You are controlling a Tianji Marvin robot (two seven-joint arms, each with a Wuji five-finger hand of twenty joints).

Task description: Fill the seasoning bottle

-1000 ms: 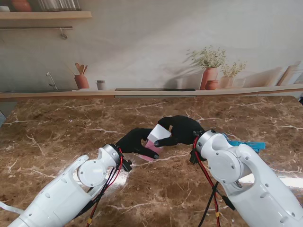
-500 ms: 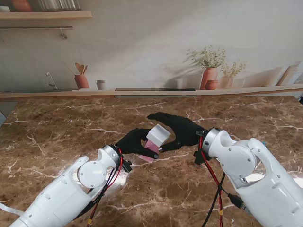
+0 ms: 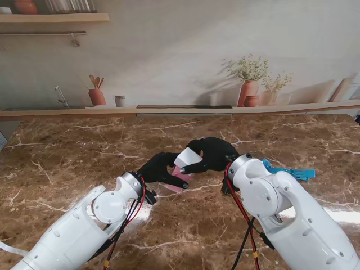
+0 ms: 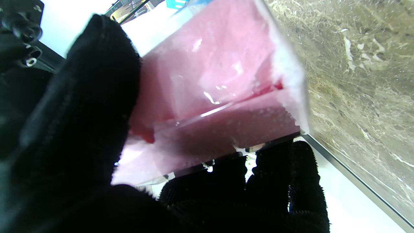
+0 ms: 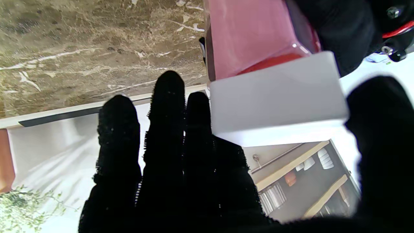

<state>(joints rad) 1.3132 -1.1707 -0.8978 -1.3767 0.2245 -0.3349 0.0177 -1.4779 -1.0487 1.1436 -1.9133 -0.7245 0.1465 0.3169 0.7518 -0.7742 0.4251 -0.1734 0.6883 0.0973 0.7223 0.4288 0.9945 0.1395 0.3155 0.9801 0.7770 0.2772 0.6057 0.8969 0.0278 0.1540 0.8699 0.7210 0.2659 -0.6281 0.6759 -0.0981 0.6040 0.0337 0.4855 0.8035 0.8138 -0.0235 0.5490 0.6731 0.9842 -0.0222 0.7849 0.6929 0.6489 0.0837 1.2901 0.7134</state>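
Meanwhile, the left hand was wrapped around the pink, clear-walled seasoning bottle, holding it tilted above the marble table near the middle. The right hand gripped the bottle's white cap between thumb and fingers, the cap sitting at the bottle's upper end. A blue object lay on the table to the right, behind the right arm.

Glossy, seemingly plastic bottle
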